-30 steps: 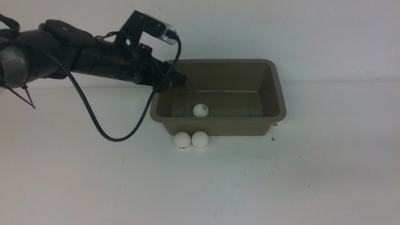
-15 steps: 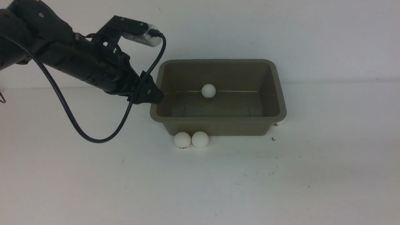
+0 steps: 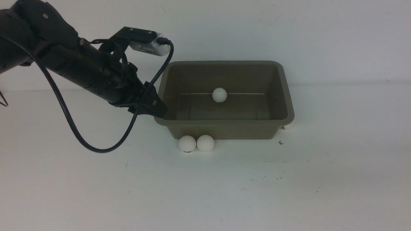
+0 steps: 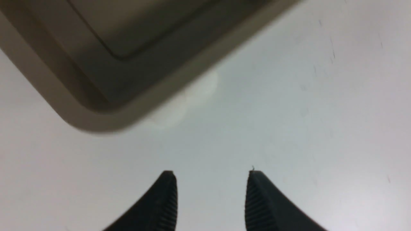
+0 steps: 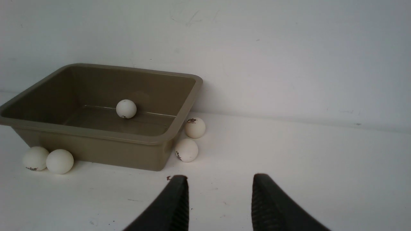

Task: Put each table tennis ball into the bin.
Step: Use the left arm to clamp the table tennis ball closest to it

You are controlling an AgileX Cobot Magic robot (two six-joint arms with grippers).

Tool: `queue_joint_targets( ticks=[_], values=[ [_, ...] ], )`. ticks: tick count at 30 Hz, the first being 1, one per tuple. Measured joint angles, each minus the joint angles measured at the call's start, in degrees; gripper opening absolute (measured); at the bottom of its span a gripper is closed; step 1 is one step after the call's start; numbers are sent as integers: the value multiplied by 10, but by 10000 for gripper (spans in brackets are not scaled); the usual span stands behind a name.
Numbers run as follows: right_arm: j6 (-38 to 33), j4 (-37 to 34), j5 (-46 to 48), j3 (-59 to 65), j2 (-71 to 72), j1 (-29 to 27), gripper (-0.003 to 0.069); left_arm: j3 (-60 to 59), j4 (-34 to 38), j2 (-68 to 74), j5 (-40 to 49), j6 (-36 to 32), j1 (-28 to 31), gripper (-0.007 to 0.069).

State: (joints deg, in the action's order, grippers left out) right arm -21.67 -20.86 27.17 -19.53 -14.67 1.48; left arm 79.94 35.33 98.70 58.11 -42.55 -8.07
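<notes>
Black casing fills the left of my front camera: the left arm reaches in with its cable drooping in a loop. The left gripper hangs just off the bin's near left corner. From here its tips merge into one dark wedge, so I go to the left wrist camera: the fingers stand apart, with only bare table between them. That picture is smeared, and the pale blobs under the bin rim are too soft for me to call.

Moving right, the bin sits on the white table. Two balls rest against its front wall, the front left ball touching the front right ball. One ball is in: the inside ball lies on the floor by the far wall.

At the bin's near right corner I get only a white sliver, the rest hidden by the rim. The right wrist camera opens that side up: a corner ball and a side ball lie on the table, just beside the bin's wall.

The right gripper is out of my front view. Its own camera shows the jaws parted and empty.
</notes>
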Motion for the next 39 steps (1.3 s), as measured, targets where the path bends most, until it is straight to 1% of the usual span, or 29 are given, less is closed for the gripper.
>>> queue_joint_targets(
  ticks=[5, 7, 12, 16, 19, 22, 27, 29, 31, 34, 35, 38, 39],
  values=[
    [0, 0, 0, 0, 0, 0, 262, 1, -45, -2, 59, 5, 0, 233],
    [0, 0, 0, 0, 0, 0, 262, 1, -59, -6, 68, 12, -1, 220],
    [0, 0, 0, 0, 0, 0, 262, 1, -93, -36, 60, 28, -11, 205],
    [-1, 0, 0, 0, 0, 0, 262, 1, -126, -86, 40, 47, -32, 205],
    [-1, 0, 0, 0, 0, 0, 262, 0, -132, -117, 25, 61, -43, 205],
    [-1, 0, 0, 0, 0, 0, 262, -9, -111, -151, 4, 69, -55, 205],
    [-1, 0, 0, 0, 0, 0, 262, -40, -31, -180, -30, 73, -84, 205],
    [-1, 0, -1, 0, 0, 0, 262, -70, -13, -181, -69, 73, -98, 205],
    [-2, 0, -1, 0, 0, 0, 262, -111, -12, -181, -119, 73, -107, 205],
    [-2, 0, -1, 0, 0, 0, 262, -190, -6, -181, -249, 72, -112, 205],
    [-2, 0, -1, 0, 0, 0, 262, -226, 7, -181, -309, 72, -112, 205],
    [-2, 0, -1, 0, 0, 0, 262, -300, 44, -179, -423, 66, -112, 205],
    [-2, 0, -2, 0, 0, 0, 262, -316, 51, -176, -448, 60, -112, 205]
  ],
)
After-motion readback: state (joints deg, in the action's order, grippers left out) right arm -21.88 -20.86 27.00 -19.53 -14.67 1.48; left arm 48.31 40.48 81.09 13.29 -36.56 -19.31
